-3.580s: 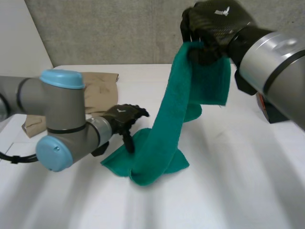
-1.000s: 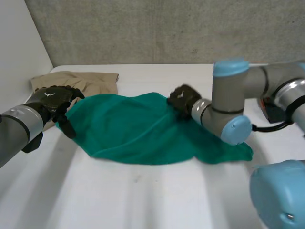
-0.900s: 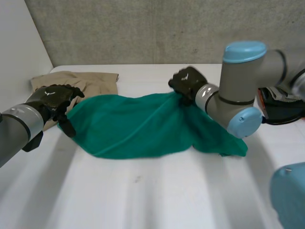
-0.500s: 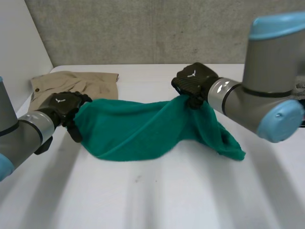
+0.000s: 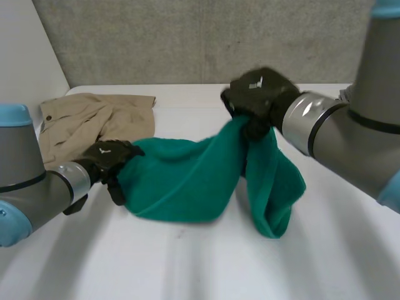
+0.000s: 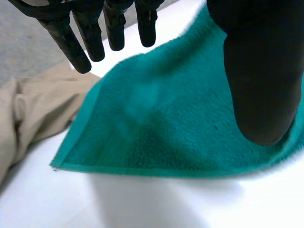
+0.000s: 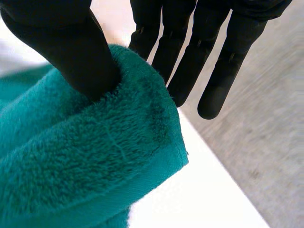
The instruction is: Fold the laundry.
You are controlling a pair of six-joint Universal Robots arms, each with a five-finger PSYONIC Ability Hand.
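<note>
Grey concrete wall (image 5: 187, 37), white table (image 5: 206, 269)

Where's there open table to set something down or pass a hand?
Bare table: the near strip in front of the green towel, and the far strip behind it. Crowded: the beige garment by the left hand, and mid-table, where the right hand holds the towel up.

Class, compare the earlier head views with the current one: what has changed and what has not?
The right hand has lifted its end of the green terry towel off the white table; the left hand has slid its edge inward, bunching the towel. Both hands keep their hold; the beige garment has stayed put.
</note>
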